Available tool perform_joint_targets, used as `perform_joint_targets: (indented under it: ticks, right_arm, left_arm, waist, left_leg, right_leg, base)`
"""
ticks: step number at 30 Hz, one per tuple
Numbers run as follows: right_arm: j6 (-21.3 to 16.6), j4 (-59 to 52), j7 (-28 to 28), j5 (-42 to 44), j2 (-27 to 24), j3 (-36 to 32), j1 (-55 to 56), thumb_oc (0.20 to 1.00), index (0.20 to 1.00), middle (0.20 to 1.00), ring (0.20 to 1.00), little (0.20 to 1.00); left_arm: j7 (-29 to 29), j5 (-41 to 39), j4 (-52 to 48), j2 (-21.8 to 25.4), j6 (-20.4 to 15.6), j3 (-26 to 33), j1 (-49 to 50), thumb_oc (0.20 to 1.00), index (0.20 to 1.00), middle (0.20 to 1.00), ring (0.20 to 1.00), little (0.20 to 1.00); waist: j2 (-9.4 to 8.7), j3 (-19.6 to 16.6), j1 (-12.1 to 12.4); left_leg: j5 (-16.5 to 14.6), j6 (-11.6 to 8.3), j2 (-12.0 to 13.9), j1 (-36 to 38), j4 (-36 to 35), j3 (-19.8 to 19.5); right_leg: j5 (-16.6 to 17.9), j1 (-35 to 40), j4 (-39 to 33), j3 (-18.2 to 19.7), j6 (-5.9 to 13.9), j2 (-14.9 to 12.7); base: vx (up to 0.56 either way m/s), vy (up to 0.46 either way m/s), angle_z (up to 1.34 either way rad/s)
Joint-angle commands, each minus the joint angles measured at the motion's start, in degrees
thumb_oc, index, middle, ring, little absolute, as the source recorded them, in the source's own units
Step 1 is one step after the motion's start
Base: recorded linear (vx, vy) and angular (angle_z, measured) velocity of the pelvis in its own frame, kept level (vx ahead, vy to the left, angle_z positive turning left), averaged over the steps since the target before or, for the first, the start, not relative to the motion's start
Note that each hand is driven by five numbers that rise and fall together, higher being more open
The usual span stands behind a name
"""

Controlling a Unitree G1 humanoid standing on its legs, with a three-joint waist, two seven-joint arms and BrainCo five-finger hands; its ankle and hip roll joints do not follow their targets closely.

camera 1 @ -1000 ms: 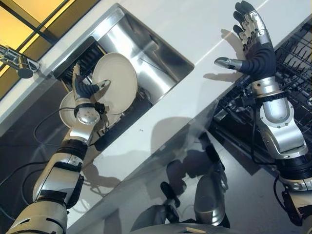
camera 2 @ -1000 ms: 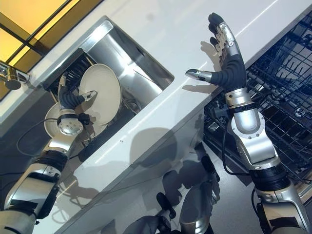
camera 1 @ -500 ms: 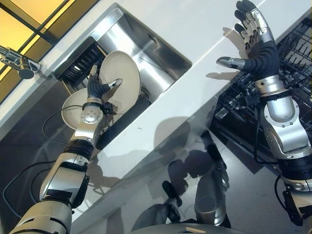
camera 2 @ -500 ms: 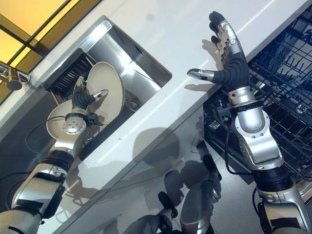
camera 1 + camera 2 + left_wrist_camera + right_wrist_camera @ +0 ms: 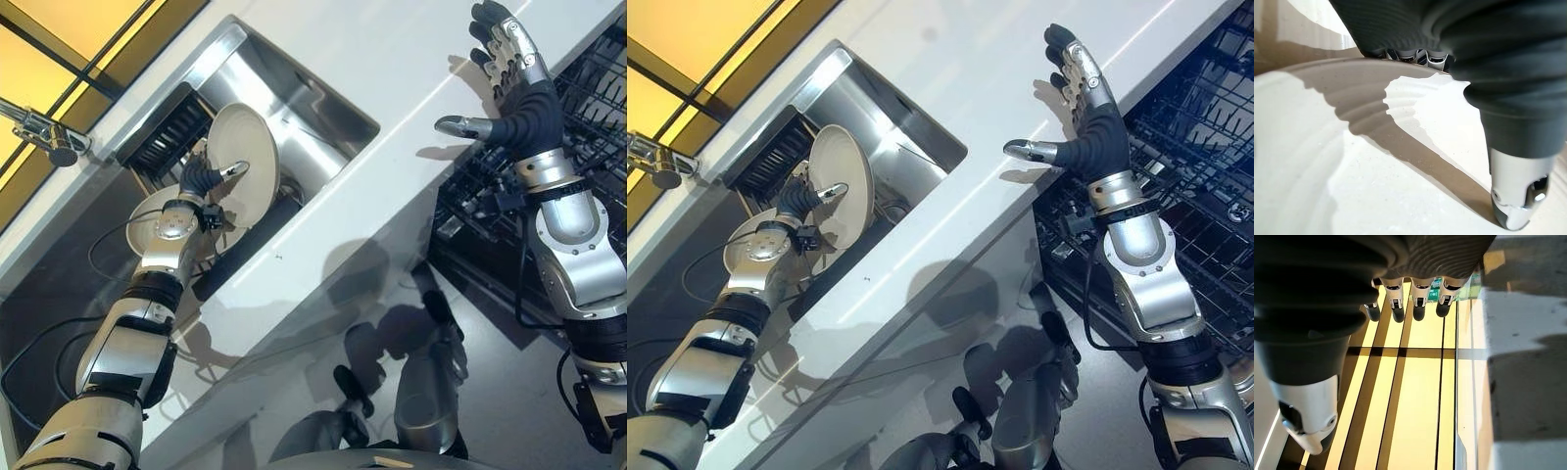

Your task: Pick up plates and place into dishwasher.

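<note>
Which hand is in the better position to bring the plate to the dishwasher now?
The left hand: it is already open around the cream plate in the sink. The right hand is open above the counter, beside the dishwasher rack, holding nothing.

Left hand [image 5: 203, 179] open around plate [image 5: 245, 162] rim, thumb across its face; right hand [image 5: 514, 93] raised, fingers straight and spread, holding nothing.

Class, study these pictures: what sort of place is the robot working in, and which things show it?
Most likely a kitchen: a steel sink set in a white counter, a tap beside it, and an open dishwasher rack. The left hand is open around a plate in the sink.
</note>
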Motion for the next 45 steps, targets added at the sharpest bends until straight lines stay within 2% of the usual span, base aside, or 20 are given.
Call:
perform_joint_targets:
  ticks: [1,2,3,4,9,22,33,38,45]
  right_arm:
    - [5.1,5.1,0.0,0.4,-2.4,-0.7,7.3,1.000,1.000,1.000,1.000,1.000]
    - [5.1,5.1,0.2,0.5,-2.5,-0.9,7.4,1.000,1.000,1.000,1.000,1.000]
    - [5.3,5.0,0.3,0.6,-2.7,-1.1,7.5,1.000,1.000,1.000,1.000,1.000]
    - [5.3,4.9,0.4,0.7,-2.8,-1.2,7.6,1.000,1.000,1.000,1.000,1.000]
    - [4.9,5.1,0.8,0.9,-2.8,-2.0,8.7,1.000,1.000,1.000,1.000,1.000]
    - [4.3,5.1,1.8,1.2,-2.7,-3.3,10.8,1.000,1.000,1.000,1.000,1.000]
    - [4.3,4.9,2.5,1.3,-2.4,-4.4,12.1,1.000,1.000,1.000,1.000,1.000]
    - [4.1,4.8,3.0,1.2,-2.0,-4.7,13.0,1.000,1.000,1.000,1.000,1.000]
    - [2.9,5.3,4.0,1.1,-1.4,-5.7,15.2,1.000,1.000,1.000,1.000,1.000]
  left_arm:
    - [-2.7,-2.1,7.9,-1.2,5.3,1.0,4.7,1.000,1.000,1.000,1.000,1.000]
    - [-3.2,-2.3,7.9,-1.2,5.1,1.0,4.7,1.000,1.000,1.000,1.000,1.000]
    - [-3.8,-2.4,7.9,-1.2,4.6,1.1,4.8,0.410,0.410,0.410,0.410,0.410]
    - [-4.0,-2.6,7.8,-1.2,4.4,1.0,4.9,0.200,0.200,0.200,0.200,0.200]
    - [-4.3,-2.5,6.1,-1.7,1.9,0.6,6.4,0.200,0.200,0.200,0.200,0.200]
    - [-4.0,-3.0,3.7,-1.9,-0.2,1.2,7.9,0.200,0.200,0.200,0.200,0.200]
    - [-5.2,-10.2,1.6,-3.1,-3.7,3.7,10.2,0.200,0.200,0.200,0.200,0.200]
    - [-2.6,-11.3,0.3,-3.7,-7.5,5.0,11.1,0.200,0.200,0.200,0.200,0.200]
    - [5.9,-9.3,-6.3,-5.1,-17.2,7.1,12.7,0.200,0.200,0.200,0.200,0.200]
  waist:
    - [-0.59,2.2,-1.7]
    - [-0.58,2.0,-1.7]
    - [-0.59,2.0,-1.7]
    - [-0.58,1.9,-1.7]
    - [-0.53,1.4,-1.4]
    - [-0.45,0.2,-0.7]
    - [-0.63,-0.9,0.0]
    - [-0.75,-1.6,0.3]
    - [-0.94,-2.8,1.4]
  left_leg:
    - [-2.3,-1.16,-1.4,-9.1,10.9,-3.3]
    - [-2.3,-1.19,-1.4,-9.0,10.8,-3.4]
    - [-2.3,-1.23,-1.4,-8.9,10.8,-3.4]
    - [-2.3,-1.24,-1.4,-8.8,10.8,-3.4]
    - [-2.4,-1.21,-1.5,-8.4,10.6,-3.7]
    - [-2.3,-1.13,-1.6,-7.5,9.9,-3.9]
    - [-2.3,-1.07,-1.5,-6.9,9.5,-4.4]
    - [-2.3,-1.03,-1.4,-6.4,9.4,-4.5]
    - [-2.2,-1.02,-1.3,-5.7,8.8,-5.1]
  right_leg:
    - [-6.5,-3.8,10.4,-1.5,-3.58,-1.4]
    - [-6.5,-3.7,10.3,-1.5,-3.55,-1.5]
    - [-6.5,-3.6,10.3,-1.6,-3.52,-1.5]
    - [-6.5,-3.5,10.2,-1.7,-3.51,-1.5]
    - [-6.5,-2.9,9.9,-2.0,-3.35,-1.7]
    - [-6.7,-1.5,9.5,-3.2,-3.27,-2.3]
    - [-6.7,-0.7,9.4,-4.1,-3.29,-2.7]
    - [-6.9,-0.1,9.4,-4.5,-3.34,-2.8]
    - [-7.3,0.8,9.4,-5.4,-3.30,-2.9]
  base:
    - [0.00,0.000,0.00]
    - [0.00,0.000,0.00]
    - [0.00,0.000,0.00]
    - [0.00,0.000,0.00]
    - [0.00,0.000,0.00]
    - [0.00,0.000,0.00]
    - [0.00,0.000,0.00]
    - [0.00,-0.003,0.02]
    - [0.00,-0.016,0.02]
